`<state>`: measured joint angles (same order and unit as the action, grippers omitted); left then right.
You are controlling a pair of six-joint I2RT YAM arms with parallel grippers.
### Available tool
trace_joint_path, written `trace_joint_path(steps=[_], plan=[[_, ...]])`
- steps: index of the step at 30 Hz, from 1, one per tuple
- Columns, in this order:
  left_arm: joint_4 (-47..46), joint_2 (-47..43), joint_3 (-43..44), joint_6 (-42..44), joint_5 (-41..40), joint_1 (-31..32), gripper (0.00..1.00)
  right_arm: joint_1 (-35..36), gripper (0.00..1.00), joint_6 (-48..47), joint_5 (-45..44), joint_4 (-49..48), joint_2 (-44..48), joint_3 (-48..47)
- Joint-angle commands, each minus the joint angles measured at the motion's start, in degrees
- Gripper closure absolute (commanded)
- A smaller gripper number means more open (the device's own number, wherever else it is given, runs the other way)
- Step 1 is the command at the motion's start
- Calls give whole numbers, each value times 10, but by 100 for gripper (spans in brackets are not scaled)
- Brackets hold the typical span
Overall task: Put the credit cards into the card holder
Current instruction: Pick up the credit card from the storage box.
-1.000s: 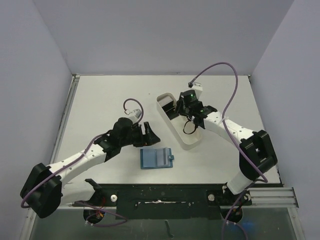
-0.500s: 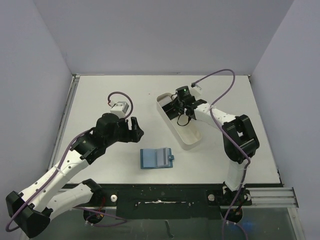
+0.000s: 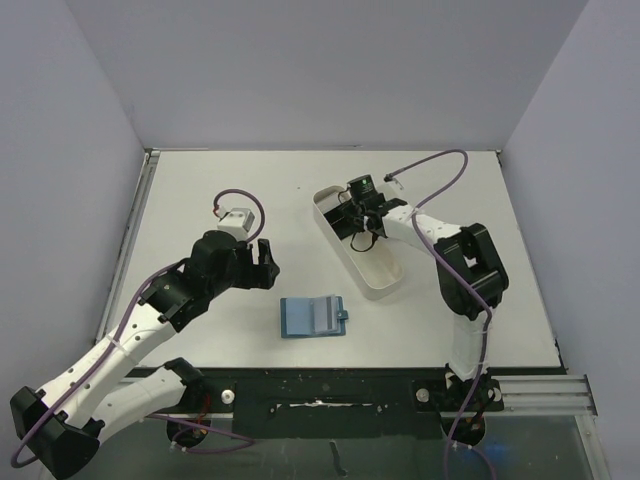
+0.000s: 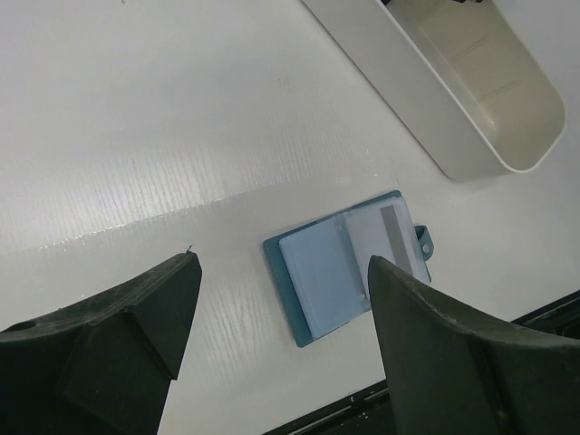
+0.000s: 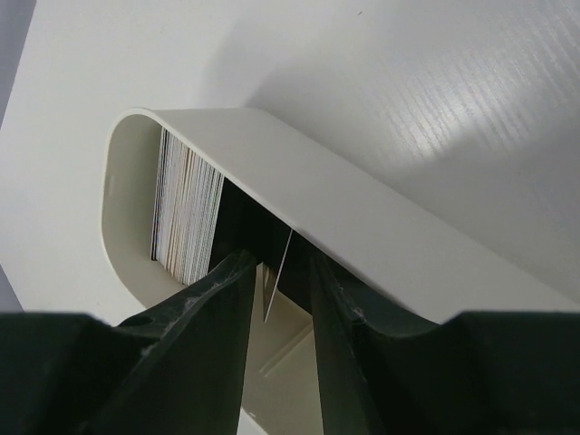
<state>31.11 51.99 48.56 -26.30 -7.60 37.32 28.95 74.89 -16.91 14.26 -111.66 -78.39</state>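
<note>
In the tray (image 3: 379,291) at upper centre, the right gripper (image 5: 279,304) straddles 1 white card (image 5: 284,256), grip uncertain; the left gripper (image 4: 281,317) gapes empty; the wallet (image 4: 317,281) holds 1 striped card (image 4: 388,243), and a stack (image 5: 186,222) waits.

There's the card holder (image 3: 313,317), flat on the table (image 3: 200,190) toward the near edge. The tray (image 3: 378,285) sits near at its one o'clock, not touching. The credit cards (image 5: 186,213) stand on edge in the tray's far end, with the right gripper (image 5: 281,267) over them. The left gripper (image 3: 262,262) hangs at the holder's ten o'clock.
</note>
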Motion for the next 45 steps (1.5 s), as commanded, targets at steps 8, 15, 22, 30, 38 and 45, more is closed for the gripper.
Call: trace_joint_path(steps=[8, 15, 22, 30, 38, 45], plan=[[-10, -18, 2, 6, -17, -6, 26, 0, 71, 29, -5, -30, -33, -32], [-9, -19, 2, 5, -18, -6, 26, 0, 89, 19, -13, -47, -26, -23], [-8, -18, 0, 3, -20, -9, 26, 2, 100, 11, -12, -52, -9, -14], [-9, -11, 0, 0, -21, -9, 26, 11, 100, -35, -45, -44, 39, -4], [-7, 1, 1, -7, -18, -11, 27, 13, 100, -94, -49, -51, 97, 28], [-23, 10, -24, -52, 30, -11, 35, 14, 100, -193, -24, -59, 173, 70]])
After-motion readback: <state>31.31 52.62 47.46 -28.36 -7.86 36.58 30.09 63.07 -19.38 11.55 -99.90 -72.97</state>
